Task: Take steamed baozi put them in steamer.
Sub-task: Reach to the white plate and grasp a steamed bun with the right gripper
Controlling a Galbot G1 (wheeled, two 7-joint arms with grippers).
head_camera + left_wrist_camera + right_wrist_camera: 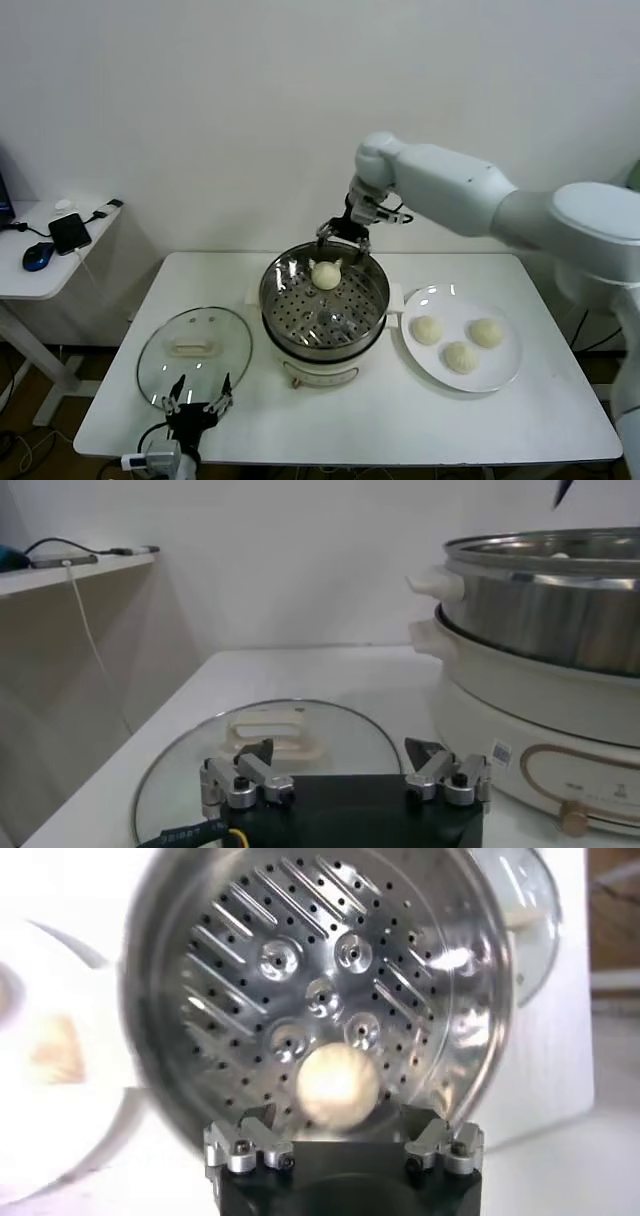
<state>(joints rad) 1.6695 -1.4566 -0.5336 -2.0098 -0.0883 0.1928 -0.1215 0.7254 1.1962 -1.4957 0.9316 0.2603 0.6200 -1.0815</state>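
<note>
A white table (300,420) seen from the robot's head. Nearest, at 7 o'clock, the left gripper (198,398) hovers idle above the table's front edge, fingers apart, just by a round glass lid (195,345) lying flat.

In the middle stands the steamer (325,305), a round steel pot on a cream base, its mouth facing straight up. At 3 o'clock from it, a white plate (500,375) carries three buns (460,356) in a loose cluster.

Farther back, a fourth bun (326,275) sits on the perforated tray at 12 o'clock, near the pot's far wall. It is round, with no clear long axis. The right gripper (343,243) hovers just above it, fingers spread wide and holding nothing.
</note>
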